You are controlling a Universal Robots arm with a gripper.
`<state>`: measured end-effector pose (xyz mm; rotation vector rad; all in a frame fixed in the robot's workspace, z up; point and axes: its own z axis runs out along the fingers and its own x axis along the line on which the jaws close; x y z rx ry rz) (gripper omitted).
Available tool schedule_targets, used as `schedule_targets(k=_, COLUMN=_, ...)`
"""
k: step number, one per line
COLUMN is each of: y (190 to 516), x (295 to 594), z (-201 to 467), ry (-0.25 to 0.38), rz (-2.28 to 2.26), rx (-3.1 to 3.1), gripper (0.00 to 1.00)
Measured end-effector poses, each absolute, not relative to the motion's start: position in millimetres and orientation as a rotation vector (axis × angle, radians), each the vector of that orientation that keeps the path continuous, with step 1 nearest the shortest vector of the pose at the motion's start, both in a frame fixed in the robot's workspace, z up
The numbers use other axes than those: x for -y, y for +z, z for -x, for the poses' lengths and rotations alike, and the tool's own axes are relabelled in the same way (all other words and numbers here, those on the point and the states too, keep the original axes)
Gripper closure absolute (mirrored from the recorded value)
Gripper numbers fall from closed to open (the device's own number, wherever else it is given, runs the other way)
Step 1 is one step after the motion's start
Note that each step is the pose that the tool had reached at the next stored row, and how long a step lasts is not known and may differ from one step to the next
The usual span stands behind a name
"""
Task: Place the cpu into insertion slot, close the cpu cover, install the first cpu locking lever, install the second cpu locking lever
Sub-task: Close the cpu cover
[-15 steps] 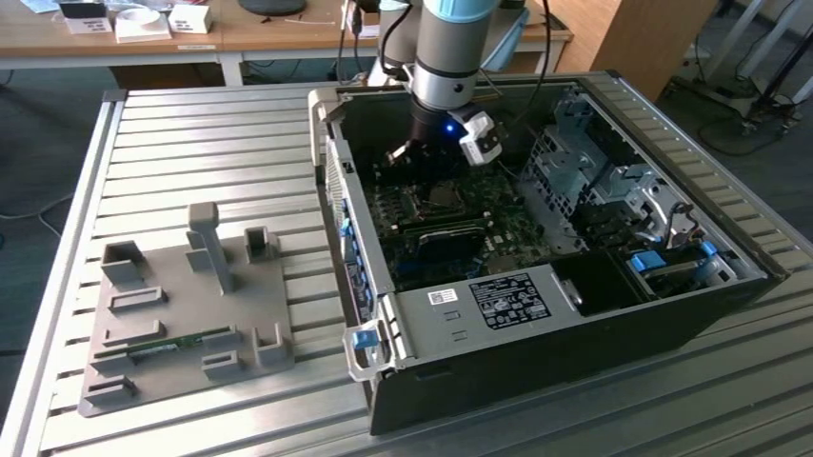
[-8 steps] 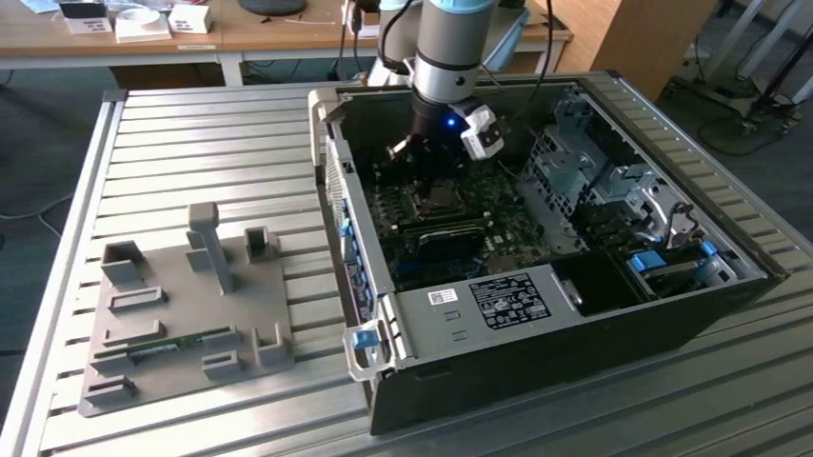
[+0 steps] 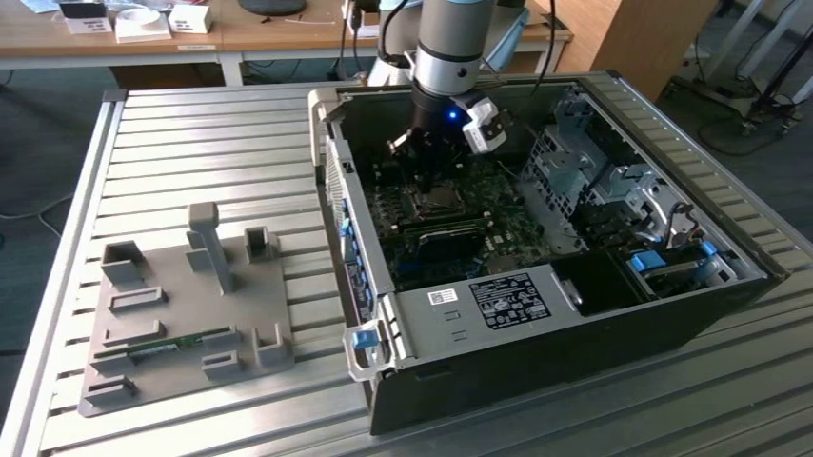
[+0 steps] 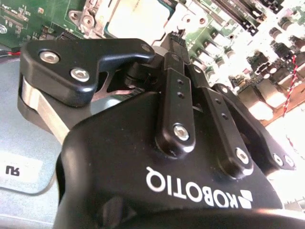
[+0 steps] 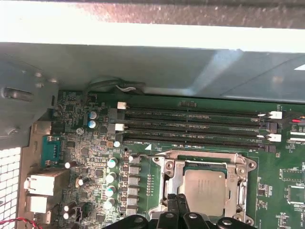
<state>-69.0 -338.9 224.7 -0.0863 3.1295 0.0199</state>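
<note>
The cpu point(image 5: 206, 191) lies flat in its socket on the green motherboard, its dull silver top showing; it is also seen in the second wrist view point(image 4: 138, 16). The cpu cover point(image 5: 209, 158), a silvery frame, lies flat around it. A thin wire lever point(image 5: 143, 154) runs along one side of the socket. My gripper point(image 5: 177, 202) is shut, its black fingertips point(image 5: 170, 204) pressed together at the cover's edge beside the cpu. In the exterior view the gripper point(image 3: 435, 162) hangs inside the open computer case just above the socket point(image 3: 440, 198).
Memory slots point(image 5: 190, 126) run beside the socket, and capacitors point(image 5: 112, 176) stand along another side. The case wall point(image 3: 333, 181) and the drive cage point(image 3: 597, 171) hem the arm in. A grey fixture tray point(image 3: 185, 314) holding a memory stick lies at the exterior view's left.
</note>
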Motion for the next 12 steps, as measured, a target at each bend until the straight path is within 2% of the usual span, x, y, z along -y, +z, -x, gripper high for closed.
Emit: schedule_targets(k=12, y=225, x=339, z=54, ry=0.02, rz=0.086, rx=-3.13, gripper=0.89)
